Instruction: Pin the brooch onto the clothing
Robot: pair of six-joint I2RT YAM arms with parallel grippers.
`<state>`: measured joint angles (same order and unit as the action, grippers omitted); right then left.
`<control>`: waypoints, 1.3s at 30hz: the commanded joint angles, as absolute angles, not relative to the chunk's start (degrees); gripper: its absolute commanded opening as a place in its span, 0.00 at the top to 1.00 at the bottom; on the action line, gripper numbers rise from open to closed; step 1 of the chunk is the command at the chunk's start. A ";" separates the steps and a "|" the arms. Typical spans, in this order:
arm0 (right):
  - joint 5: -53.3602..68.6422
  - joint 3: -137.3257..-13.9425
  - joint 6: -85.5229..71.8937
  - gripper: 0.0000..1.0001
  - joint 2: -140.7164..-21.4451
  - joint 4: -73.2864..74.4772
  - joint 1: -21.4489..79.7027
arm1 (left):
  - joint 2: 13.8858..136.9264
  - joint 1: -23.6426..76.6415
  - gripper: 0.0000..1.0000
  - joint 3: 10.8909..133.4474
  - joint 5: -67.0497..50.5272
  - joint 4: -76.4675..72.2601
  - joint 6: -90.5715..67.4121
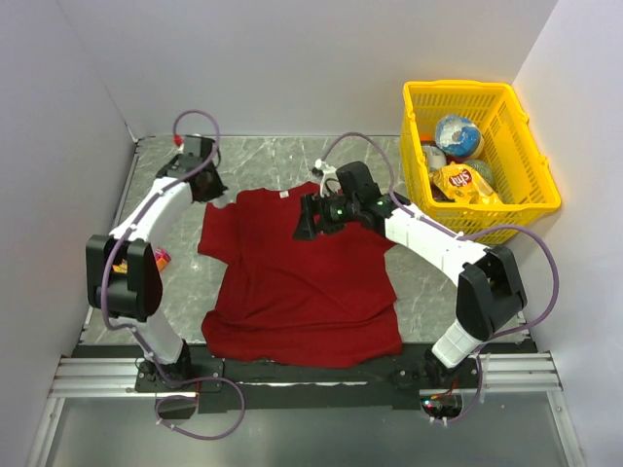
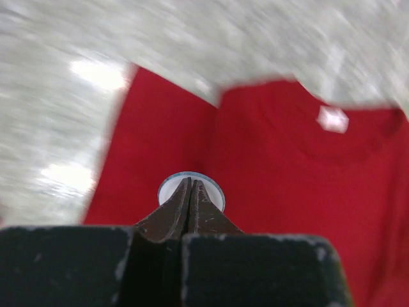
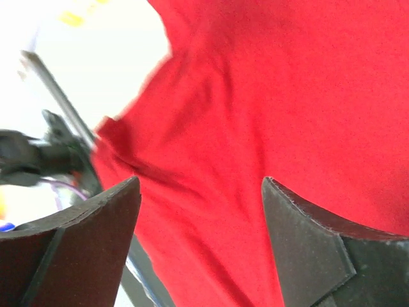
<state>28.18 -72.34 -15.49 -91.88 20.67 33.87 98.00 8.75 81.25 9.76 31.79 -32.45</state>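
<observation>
The dark-red T-shirt (image 1: 302,282) lies flat in the middle of the table, with its white neck label (image 1: 284,195) at the far edge. My left gripper (image 1: 222,201) hangs over the shirt's left sleeve. In the left wrist view the left gripper (image 2: 190,184) is shut on the brooch (image 2: 215,194), a small round white disc, held above the red cloth (image 2: 287,173) to the left of the label (image 2: 333,119). My right gripper (image 1: 306,224) is open and empty over the shirt's chest. In the right wrist view the right gripper (image 3: 201,188) has only red cloth (image 3: 268,96) between its fingers.
A yellow basket (image 1: 458,89) with snack packets stands at the back right. An orange-and-pink packet (image 1: 161,257) lies at the left beside the left arm. Walls close in the table at the left, back and right.
</observation>
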 commanded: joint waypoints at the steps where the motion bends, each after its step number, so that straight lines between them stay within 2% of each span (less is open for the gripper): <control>1: 33.57 -71.98 -24.16 0.16 -89.56 6.01 34.10 | 92.99 14.31 0.99 78.93 5.63 29.09 -34.80; 7: 38.84 -70.74 -36.64 0.20 -93.86 -7.99 33.40 | 89.04 20.21 0.99 78.31 2.63 27.25 -37.00; 12: 37.53 -76.36 -37.45 0.27 -97.99 -4.49 33.49 | 89.12 24.25 0.99 80.77 2.64 28.30 -37.44; 21: 33.93 -80.68 -35.33 0.30 -100.81 2.02 33.14 | 88.86 27.24 0.99 83.14 2.46 29.00 -37.36; 25: 34.54 -82.17 -35.51 0.38 -102.48 4.03 32.61 | 88.68 27.42 0.99 83.58 2.37 29.62 -37.18; 36: 36.47 -82.00 -36.56 0.48 -104.32 1.41 30.85 | 87.63 28.74 0.99 83.41 -0.88 29.88 -37.27; 39: 37.52 -82.09 -37.53 0.57 -105.03 0.27 30.50 | 87.36 29.18 0.99 83.50 -1.40 29.71 -37.35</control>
